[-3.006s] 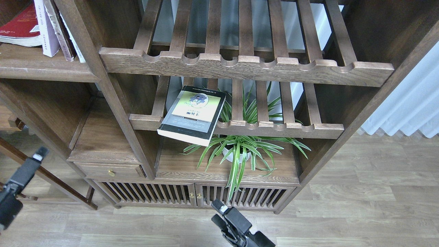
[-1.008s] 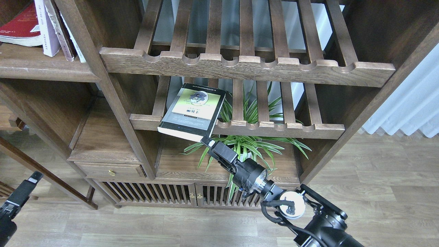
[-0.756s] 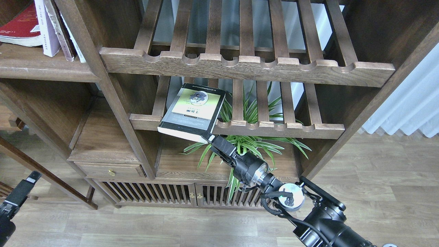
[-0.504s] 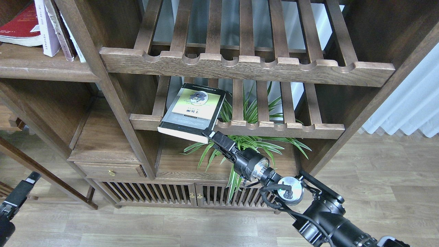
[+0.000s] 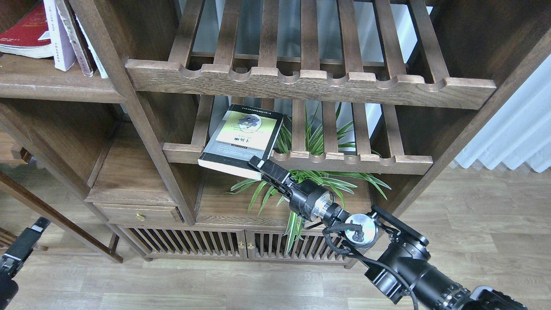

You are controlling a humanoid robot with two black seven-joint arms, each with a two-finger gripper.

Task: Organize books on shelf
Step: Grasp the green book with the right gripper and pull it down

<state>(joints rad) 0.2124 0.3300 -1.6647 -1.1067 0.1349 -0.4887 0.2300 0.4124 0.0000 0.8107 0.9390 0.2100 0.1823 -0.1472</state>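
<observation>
The black-grey book with a yellow-green panel lies flat on the lower slatted rack, its front edge overhanging the rail. My right gripper is at the book's front right corner, with one finger over the cover edge; I cannot tell whether it is closed on it. The red book lies tilted and the white-lilac book stands on the solid shelf at the upper left. My left gripper hangs low at the far left, dark and away from the books.
A potted spider plant stands on the board under the lower rack, right behind my right arm. An upper slatted rack spans the middle. More thin books lean beside the lilac one. A cabinet with a drawer and slatted doors stands below.
My right arm rose from the bottom edge to the book's front right corner and has pushed slightly left onto it. My left gripper sank lower. The book shifted only slightly.
</observation>
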